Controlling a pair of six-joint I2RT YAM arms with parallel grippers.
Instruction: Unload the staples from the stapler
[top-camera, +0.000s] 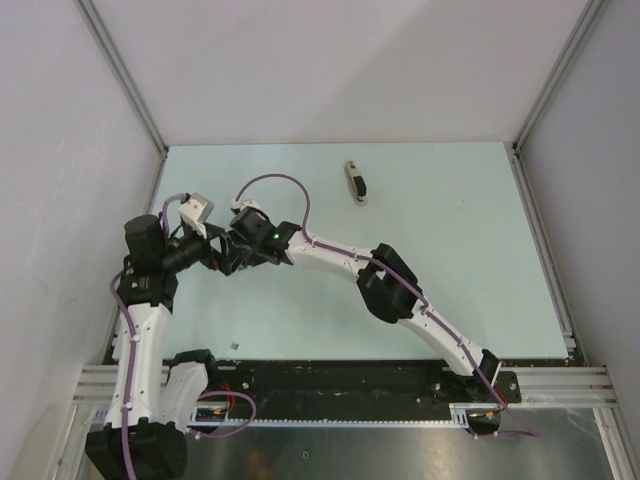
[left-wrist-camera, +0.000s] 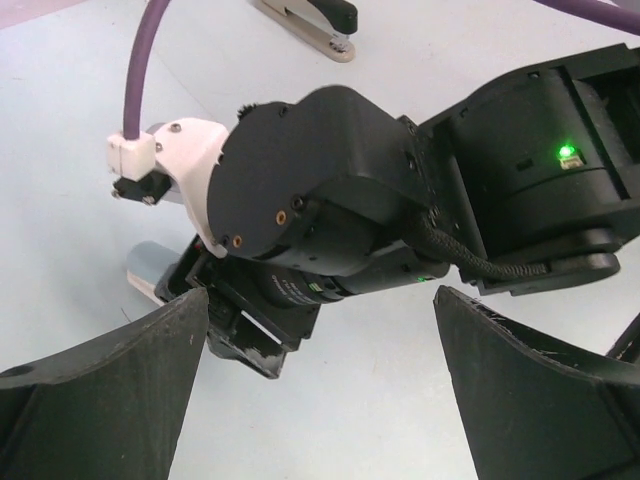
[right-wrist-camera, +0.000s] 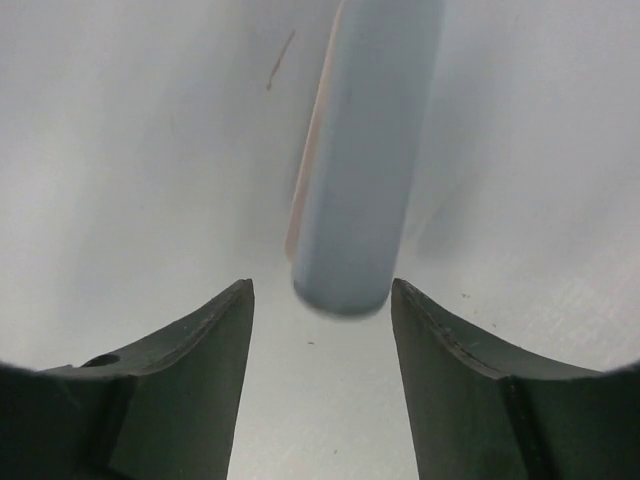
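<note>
Right pincer (right-wrist-camera: 320, 287) — astride grey bar (right-wrist-camera: 360, 150)

Glossy white shell links (top-camera: 145, 340), bulky black joint housings (top-camera: 390, 285), purple round cables (top-camera: 275, 177) running alongside. A small green indicator light (left-wrist-camera: 566, 153) sits at two o'clock in the left wrist view, with matte black wedge-shaped fingers (left-wrist-camera: 110, 390).

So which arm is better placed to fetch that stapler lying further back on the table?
Probably the left. The left hand is wide open, empty, and pointed toward the stapler. The right hand faces away, open around a grey object. One catch: the right arm's wrist sits in the left's way.
</note>
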